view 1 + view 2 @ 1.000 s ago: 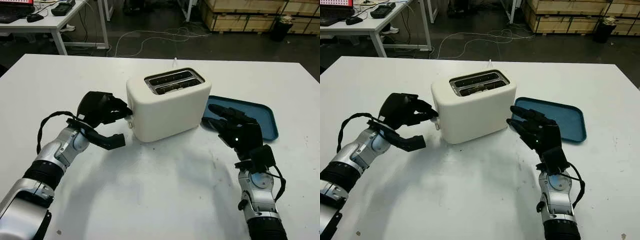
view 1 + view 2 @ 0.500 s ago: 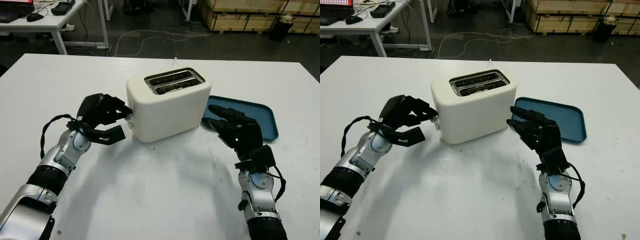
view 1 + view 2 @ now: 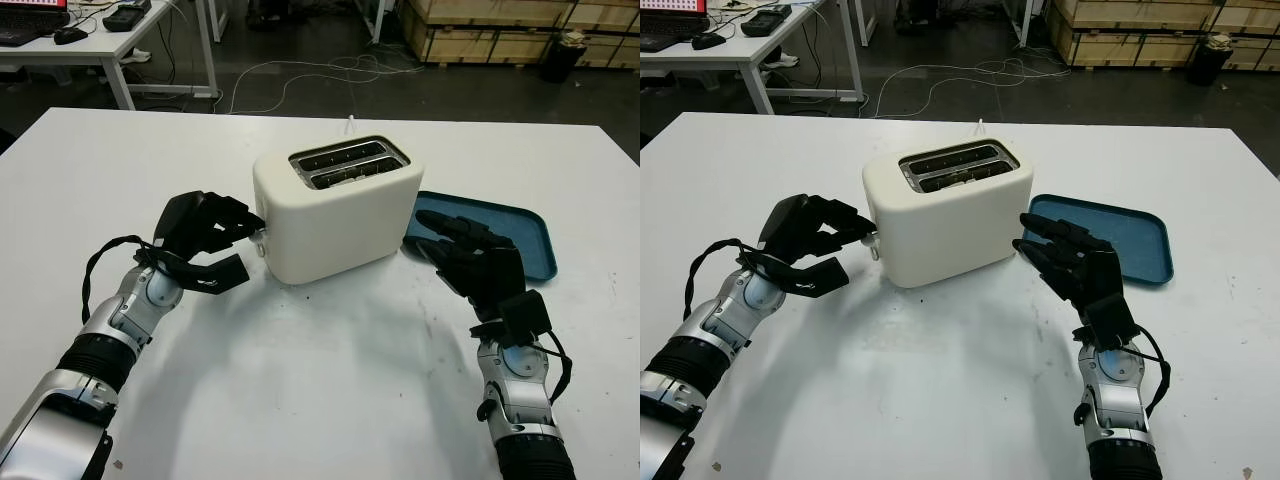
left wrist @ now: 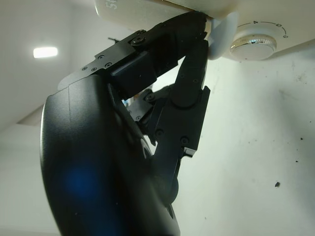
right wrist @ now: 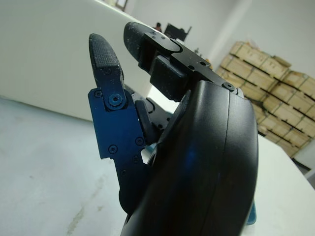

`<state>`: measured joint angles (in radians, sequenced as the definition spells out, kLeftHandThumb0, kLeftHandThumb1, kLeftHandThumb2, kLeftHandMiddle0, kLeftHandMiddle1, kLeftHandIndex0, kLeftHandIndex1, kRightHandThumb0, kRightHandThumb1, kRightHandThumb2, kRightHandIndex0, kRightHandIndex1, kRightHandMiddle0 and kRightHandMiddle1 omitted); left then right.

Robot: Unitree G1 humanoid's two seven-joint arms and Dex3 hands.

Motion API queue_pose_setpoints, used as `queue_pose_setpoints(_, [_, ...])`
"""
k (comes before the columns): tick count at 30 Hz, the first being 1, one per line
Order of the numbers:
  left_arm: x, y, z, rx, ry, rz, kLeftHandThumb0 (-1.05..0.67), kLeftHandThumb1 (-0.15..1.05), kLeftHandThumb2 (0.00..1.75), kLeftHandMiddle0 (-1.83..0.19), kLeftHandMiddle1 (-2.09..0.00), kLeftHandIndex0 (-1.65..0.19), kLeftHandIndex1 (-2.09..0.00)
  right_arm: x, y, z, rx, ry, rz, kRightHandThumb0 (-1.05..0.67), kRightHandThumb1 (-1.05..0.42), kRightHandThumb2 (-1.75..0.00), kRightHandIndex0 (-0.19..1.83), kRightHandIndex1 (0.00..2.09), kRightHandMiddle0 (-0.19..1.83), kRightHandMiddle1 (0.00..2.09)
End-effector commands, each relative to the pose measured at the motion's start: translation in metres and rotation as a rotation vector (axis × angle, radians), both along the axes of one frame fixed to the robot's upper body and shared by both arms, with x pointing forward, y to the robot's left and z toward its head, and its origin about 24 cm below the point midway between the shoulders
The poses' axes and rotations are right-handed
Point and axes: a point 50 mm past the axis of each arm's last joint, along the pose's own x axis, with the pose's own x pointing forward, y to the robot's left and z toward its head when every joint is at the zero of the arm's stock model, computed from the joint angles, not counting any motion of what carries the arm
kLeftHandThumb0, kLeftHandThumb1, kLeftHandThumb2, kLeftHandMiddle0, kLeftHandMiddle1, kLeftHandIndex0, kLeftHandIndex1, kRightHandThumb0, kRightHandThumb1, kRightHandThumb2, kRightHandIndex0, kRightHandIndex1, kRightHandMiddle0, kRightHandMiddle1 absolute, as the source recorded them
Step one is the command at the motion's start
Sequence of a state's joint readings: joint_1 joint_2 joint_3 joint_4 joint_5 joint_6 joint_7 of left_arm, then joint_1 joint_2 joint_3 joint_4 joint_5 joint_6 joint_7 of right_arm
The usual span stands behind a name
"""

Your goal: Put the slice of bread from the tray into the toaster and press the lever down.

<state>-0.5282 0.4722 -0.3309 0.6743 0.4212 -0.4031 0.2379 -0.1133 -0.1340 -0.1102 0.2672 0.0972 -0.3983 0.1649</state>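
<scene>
1. Looking down from the head views: the cream rounded plastic toaster (image 3: 335,210) stands mid-tabletop (image 3: 330,400). The left hand (image 3: 208,238) sits at its left end, fingers curled, fingertips (image 3: 245,225) on the small white lever (image 3: 261,236). Bread seems already in a slot. The flat blue plastic tray (image 3: 500,235) lies to the right.
2. Left wrist view: a fingertip (image 4: 194,22) touches the lever (image 4: 221,37); pressing goes straight down.
3. Right wrist view: the right hand (image 5: 162,123) is open, beside the toaster's wall.
</scene>
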Motion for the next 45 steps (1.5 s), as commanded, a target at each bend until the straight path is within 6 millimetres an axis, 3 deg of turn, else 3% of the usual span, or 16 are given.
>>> queue_pose_setpoints(1, [-0.047,-0.080,-0.087,0.091,0.383,-0.266,-0.10,0.84,0.01,-1.04,-0.63,-1.24,-0.01,0.002,-0.002,0.001,-0.017,-0.002,0.000,-0.45,-0.86,0.00,1.13,0.00,1.04,0.00])
queue_pose_setpoints(6, [-0.040,-0.068,-0.059,0.035,0.267,-0.248,-0.14,0.85,0.00,-0.96,-0.80,-1.23,0.00,0.002,-0.002,0.001,-0.006,-0.001,0.002,-0.45,-0.86,0.00,1.13,0.00,1.04,0.00])
queue_pose_setpoints(9, [-0.038,-0.057,-0.035,-0.072,0.158,-0.207,-0.06,0.81,0.00,-0.87,-1.10,-1.23,0.00,0.002,-0.002,0.001,-0.005,0.000,0.005,-0.47,-0.86,0.00,1.13,0.00,1.04,0.00])
queue_pose_setpoints(14, [-0.039,-0.036,0.008,-0.259,-0.027,-0.116,-0.12,0.84,0.01,-0.85,-1.19,-1.23,0.00,0.003,-0.001,0.000,-0.001,-0.001,0.009,-0.46,-0.86,0.00,1.12,0.00,1.03,0.00])
queue_pose_setpoints(19, [-0.044,-0.020,0.037,-0.313,-0.164,-0.037,-0.10,0.86,0.01,-0.84,-1.40,-1.23,-0.01,0.003,0.001,0.000,0.007,-0.002,0.014,-0.48,-0.85,0.00,1.11,0.00,1.03,0.00])
queue_pose_setpoints(29, [-0.057,-0.008,0.056,-0.340,-0.265,0.060,-0.11,0.86,0.00,-0.88,-1.41,-1.21,0.00,0.004,0.002,0.000,0.007,0.005,0.017,-0.49,-0.86,0.00,1.09,0.00,1.02,0.00])
queue_pose_setpoints(37, [-0.072,0.002,0.068,-0.328,-0.269,0.090,-0.18,0.88,0.00,-0.71,-1.50,-1.15,0.00,0.006,-0.001,0.002,0.024,0.012,0.011,-0.47,-0.86,0.00,1.09,0.00,1.00,0.00])
queue_pose_setpoints(45, [-0.079,0.026,0.090,-0.247,-0.229,0.109,-0.21,0.85,0.00,-0.69,-1.43,-1.15,0.00,0.029,-0.030,0.031,-0.047,-0.001,0.050,-0.48,-0.84,-0.01,1.02,0.00,0.95,0.00])
